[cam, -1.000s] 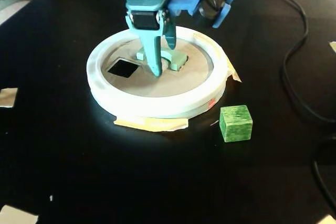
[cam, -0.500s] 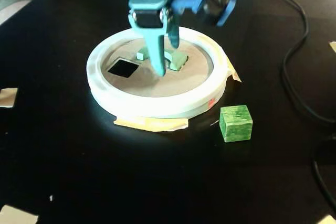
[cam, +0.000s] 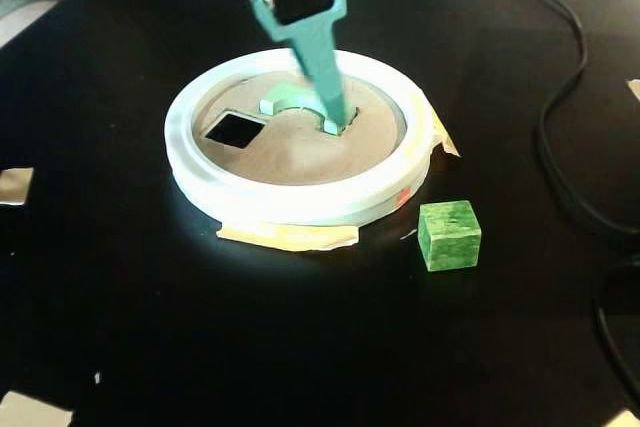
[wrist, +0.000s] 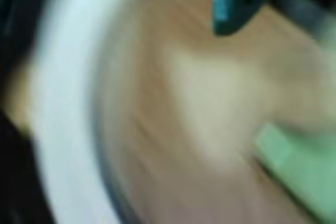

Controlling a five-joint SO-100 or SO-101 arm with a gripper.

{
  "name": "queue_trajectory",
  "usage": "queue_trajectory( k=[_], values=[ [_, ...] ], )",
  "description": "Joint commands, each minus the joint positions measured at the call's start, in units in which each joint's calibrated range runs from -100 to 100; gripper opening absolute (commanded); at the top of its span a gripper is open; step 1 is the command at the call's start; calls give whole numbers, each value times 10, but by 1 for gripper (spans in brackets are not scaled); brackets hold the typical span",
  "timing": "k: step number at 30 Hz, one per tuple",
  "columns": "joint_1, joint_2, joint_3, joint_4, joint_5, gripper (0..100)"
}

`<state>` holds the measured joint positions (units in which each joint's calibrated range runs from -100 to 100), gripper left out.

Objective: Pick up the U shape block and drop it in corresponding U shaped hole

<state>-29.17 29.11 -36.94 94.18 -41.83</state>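
block [cam: 290, 99] sunk in hole on far side of disc [cam: 190, 162], long axis left-right | gripper [cam: 338, 119] near its right end | the fingers are apart

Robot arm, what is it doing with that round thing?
The gripper is lifting away from a tan disc with a white rim. Its tip is near the pale green U shape block, which sits low in the disc, seemingly partly sunk into its hole. The gripper isn't holding it. A square hole is empty, and a darker green cube waits on the black table.
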Motion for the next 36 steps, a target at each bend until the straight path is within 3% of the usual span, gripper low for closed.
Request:
queue_trajectory(
  k=[1, 4, 7, 9, 15, 21, 33, 36],
  values=[
    [89, -105, -40, 58, 112, 64],
    [96, -133, -47, 58, 236, 64],
    [102, -181, -36, 58, 314, 64],
    [106, -223, -36, 58, 334, 64],
    [279, -352, 37, 58, 344, 60],
    [468, -543, 267, 58, 343, 41],
    [485, -940, 675, 58, 337, 42],
    [484, -1048, 820, -31, 337, 42]
  ],
)
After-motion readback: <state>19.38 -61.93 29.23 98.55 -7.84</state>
